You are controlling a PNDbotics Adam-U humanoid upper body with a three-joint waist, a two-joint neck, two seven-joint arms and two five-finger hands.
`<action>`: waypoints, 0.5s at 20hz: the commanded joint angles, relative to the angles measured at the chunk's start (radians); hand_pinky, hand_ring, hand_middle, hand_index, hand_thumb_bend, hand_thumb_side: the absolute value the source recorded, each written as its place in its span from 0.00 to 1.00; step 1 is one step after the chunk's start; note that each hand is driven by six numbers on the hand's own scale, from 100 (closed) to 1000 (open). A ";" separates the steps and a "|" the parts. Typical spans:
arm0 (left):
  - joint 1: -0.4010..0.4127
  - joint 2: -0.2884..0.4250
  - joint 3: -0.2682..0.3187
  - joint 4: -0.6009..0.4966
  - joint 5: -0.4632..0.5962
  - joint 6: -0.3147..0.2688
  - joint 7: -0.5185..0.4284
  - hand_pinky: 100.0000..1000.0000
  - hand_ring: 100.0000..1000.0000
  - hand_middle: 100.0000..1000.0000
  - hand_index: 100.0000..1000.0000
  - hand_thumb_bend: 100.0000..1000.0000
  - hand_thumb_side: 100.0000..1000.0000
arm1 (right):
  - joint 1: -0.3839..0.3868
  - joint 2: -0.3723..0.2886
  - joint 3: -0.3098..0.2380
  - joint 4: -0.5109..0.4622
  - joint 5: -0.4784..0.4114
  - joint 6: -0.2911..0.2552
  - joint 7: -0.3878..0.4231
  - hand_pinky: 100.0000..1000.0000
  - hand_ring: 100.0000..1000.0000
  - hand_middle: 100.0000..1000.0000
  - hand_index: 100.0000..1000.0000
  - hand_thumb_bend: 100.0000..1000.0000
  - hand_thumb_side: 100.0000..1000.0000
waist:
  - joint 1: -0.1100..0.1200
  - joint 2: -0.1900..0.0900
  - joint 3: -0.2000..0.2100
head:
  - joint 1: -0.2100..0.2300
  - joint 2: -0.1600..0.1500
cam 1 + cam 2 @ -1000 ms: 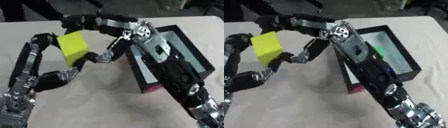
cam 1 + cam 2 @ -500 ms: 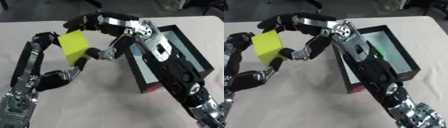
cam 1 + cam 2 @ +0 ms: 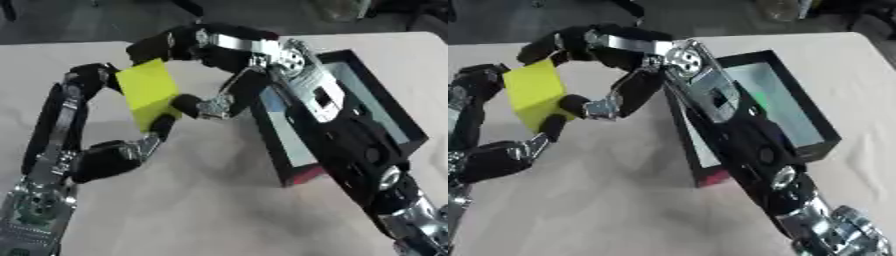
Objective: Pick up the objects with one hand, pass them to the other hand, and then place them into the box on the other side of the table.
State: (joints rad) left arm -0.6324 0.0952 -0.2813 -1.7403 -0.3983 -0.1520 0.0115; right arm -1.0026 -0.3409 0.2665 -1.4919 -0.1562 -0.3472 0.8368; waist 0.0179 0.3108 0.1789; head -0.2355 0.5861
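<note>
Pale beige desk point(image 3: 219, 210) fills most of both views, with a dark floor along the top edge. At upper left of the frame a yellow block point(image 3: 151, 93) is held up off the desk between the two hands. The left hand point(image 3: 114, 150) comes up from the lower left, its fingers curled round the block's left side and lower corner. The right hand point(image 3: 206, 70) reaches across from the right, fingers arched over the block's top and thumb touching its lower right edge, so it too is clamped on the block. A black open box point(image 3: 798, 107) with a pale lining lies right of centre on the desk, partly hidden by the right arm, a red patch at its near corner.
</note>
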 commanded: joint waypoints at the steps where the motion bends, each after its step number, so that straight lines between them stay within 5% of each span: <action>1: -0.031 -0.017 -0.020 -0.028 0.008 -0.015 -0.001 0.68 0.45 0.37 0.47 0.00 0.17 | -0.017 -0.002 0.005 -0.013 -0.001 -0.077 0.069 0.90 1.00 0.35 0.84 0.00 0.18 | 0.008 -0.086 0.001 | 0.000 -0.012; 10: -0.037 -0.025 -0.025 -0.030 0.018 -0.030 0.000 0.67 0.45 0.37 0.47 0.00 0.18 | -0.017 0.000 0.008 -0.012 0.002 -0.081 0.048 0.89 1.00 0.34 0.79 0.00 0.19 | 0.006 -0.087 0.004 | 0.000 -0.010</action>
State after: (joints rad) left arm -0.6361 0.0865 -0.2822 -1.7401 -0.3840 -0.1694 0.0157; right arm -1.0027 -0.3409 0.2663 -1.4971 -0.1602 -0.3637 0.8204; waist 0.0179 0.3108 0.1804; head -0.2355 0.5861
